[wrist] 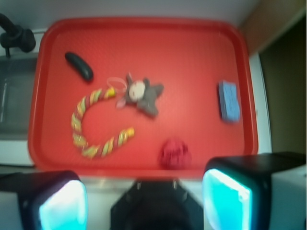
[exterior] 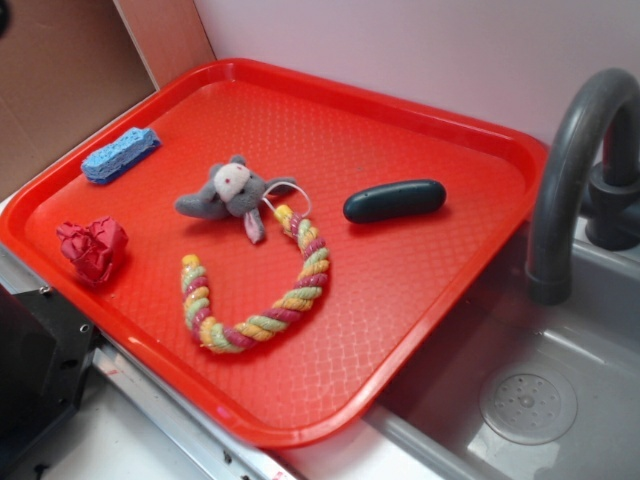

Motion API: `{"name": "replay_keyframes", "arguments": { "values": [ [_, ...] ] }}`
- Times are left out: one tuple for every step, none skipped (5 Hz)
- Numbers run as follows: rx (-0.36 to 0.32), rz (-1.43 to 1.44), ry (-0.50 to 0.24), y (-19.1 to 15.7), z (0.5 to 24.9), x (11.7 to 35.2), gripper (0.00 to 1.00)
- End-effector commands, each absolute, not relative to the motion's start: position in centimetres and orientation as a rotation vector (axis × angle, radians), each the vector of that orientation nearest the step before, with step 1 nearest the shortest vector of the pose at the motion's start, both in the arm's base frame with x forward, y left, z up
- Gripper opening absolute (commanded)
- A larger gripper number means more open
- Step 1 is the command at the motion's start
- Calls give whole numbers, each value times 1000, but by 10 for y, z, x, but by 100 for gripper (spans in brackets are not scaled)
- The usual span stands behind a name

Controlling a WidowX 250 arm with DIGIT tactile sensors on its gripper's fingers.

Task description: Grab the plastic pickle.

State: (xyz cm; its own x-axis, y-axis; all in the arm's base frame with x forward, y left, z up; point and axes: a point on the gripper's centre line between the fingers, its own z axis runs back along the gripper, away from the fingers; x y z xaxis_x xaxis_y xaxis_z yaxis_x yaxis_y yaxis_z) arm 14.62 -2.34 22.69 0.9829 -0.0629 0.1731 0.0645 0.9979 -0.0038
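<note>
My gripper [wrist: 144, 201] hangs wide apart and holding nothing above the near edge of the red plastic tray [exterior: 430, 330], where the glossy dark green capsule-shaped plastic pickle [exterior: 394, 200] lies flat toward the right, just beside the striped rope curled next to a grey plush mouse [exterior: 230, 190].

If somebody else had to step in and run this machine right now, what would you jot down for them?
End effector: open, empty, high above the tray's near edge, touching nothing.
Pickle: lying flat on the tray, on the side nearest the faucet, clear of the rope toy and the plush mouse.
Sponge sits midway along the opposite side; ignore it.
Done: nothing yet.
Left: move over the pickle, descend, close, lift.
</note>
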Motion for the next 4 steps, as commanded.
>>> {"name": "replay_keyframes", "arguments": {
  "values": [
    [-25, -308, -318, -48, 215, 195, 100],
    [-100, -419, -373, -68, 200, 221, 100],
    [-115, -442, -361, -83, 177, 249, 100],
    [-156, -487, -309, -101, 149, 272, 100]
  ]
}}
